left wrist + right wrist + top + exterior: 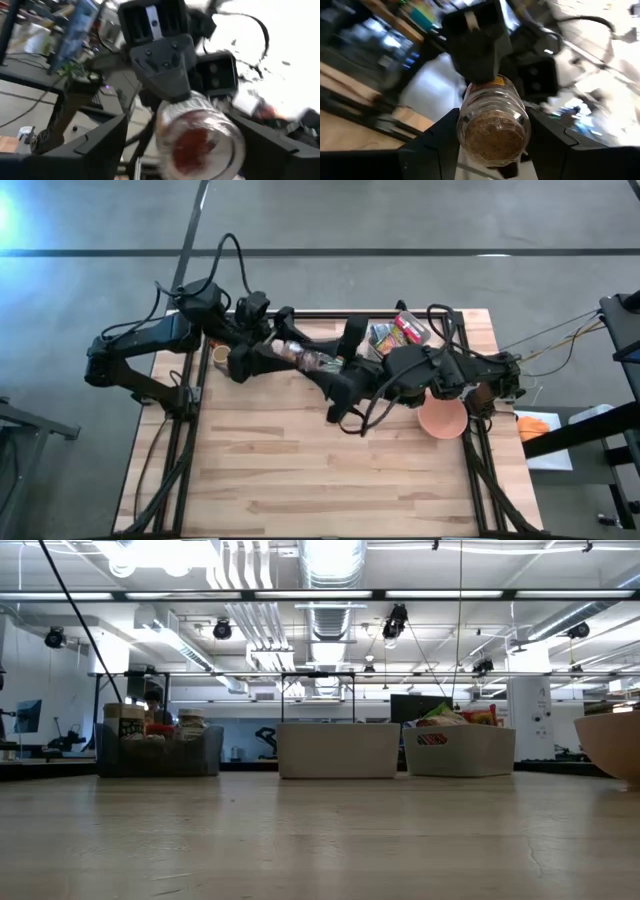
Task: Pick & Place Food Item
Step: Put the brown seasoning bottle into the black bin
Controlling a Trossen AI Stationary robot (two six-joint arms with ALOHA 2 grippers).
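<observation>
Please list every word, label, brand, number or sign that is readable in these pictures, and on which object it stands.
None can be read.
Jar held between the two arms: a yellow label strip, print too blurred.
Red and yellow food packets in the bin: print too small.
White bin: a red mark, unreadable.

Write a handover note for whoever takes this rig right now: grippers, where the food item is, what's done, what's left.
Left gripper: open, fingers standing either side of the jar's red end, not pressing it.
Right gripper: shut on the jar at its brown end.
Jar: in the air over the back of the table, lying between the two arms.
Pink bowl: right edge of the table. Bin of food packets: at the back.
Done: jar picked up, and the right arm alone grips it.
Left: back the left arm away, then set the jar down; the pictures don't show where.
</observation>
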